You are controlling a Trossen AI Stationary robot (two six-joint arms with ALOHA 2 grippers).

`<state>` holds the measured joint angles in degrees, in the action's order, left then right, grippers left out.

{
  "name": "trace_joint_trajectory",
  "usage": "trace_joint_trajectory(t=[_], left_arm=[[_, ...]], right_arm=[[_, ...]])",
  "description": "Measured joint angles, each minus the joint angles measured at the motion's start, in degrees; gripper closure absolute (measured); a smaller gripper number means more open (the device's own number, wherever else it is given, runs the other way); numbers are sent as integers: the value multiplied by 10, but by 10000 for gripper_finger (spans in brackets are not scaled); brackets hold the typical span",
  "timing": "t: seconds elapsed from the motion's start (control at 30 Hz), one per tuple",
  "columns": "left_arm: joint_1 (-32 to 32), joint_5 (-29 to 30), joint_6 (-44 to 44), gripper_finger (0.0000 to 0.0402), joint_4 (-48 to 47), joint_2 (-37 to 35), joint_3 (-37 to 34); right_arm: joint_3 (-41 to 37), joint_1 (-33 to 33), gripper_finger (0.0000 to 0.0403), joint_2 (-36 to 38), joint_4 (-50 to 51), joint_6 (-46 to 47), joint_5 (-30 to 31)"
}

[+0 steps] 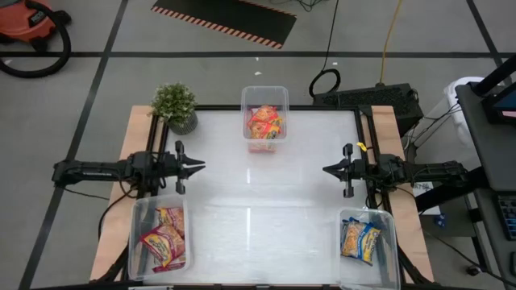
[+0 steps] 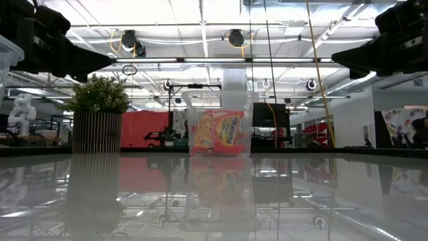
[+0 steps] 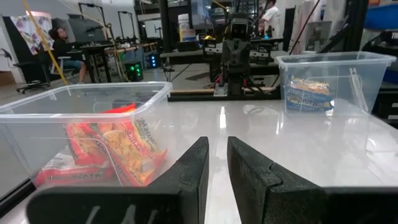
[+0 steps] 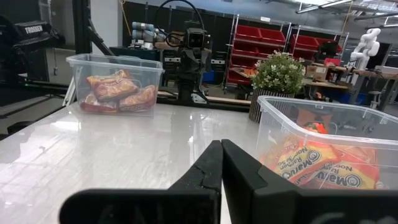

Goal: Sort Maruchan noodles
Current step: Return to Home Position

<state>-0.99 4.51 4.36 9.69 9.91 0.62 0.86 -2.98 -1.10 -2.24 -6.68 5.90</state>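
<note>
All the Maruchan noodle packets lie in three clear bins. Red-orange packets (image 1: 264, 122) fill the far-centre bin (image 1: 264, 90). Red packets (image 1: 165, 242) sit in the near-left bin (image 1: 137, 234). Yellow-blue packets (image 1: 359, 240) sit in the near-right bin (image 1: 389, 242). My left gripper (image 1: 201, 167) hovers over the table's left side, pointing right, its fingers (image 3: 193, 165) a narrow gap apart and holding nothing. My right gripper (image 1: 326, 170) hovers over the right side, pointing left, shut and empty (image 4: 221, 149). Both hang above the tabletop in the low view.
A potted plant (image 1: 175, 106) stands at the far-left corner of the white table (image 1: 258, 201). The wide middle of the tabletop between the two grippers holds nothing. Beyond the table are shelves, cables and workbenches; a person sits far off (image 3: 62, 46).
</note>
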Motion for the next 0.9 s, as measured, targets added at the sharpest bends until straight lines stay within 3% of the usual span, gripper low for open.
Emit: trace_joint_trajectory(t=[0.3, 0.47, 0.9], left_arm=[[0, 5, -8, 337, -84, -82, 1], [0, -20, -17, 337, -89, -84, 1], [0, -20, -19, 337, -90, -84, 1]], right_arm=[[0, 0, 403, 0, 0, 0, 0], [0, 0, 403, 0, 0, 0, 0], [0, 0, 403, 0, 0, 0, 0]])
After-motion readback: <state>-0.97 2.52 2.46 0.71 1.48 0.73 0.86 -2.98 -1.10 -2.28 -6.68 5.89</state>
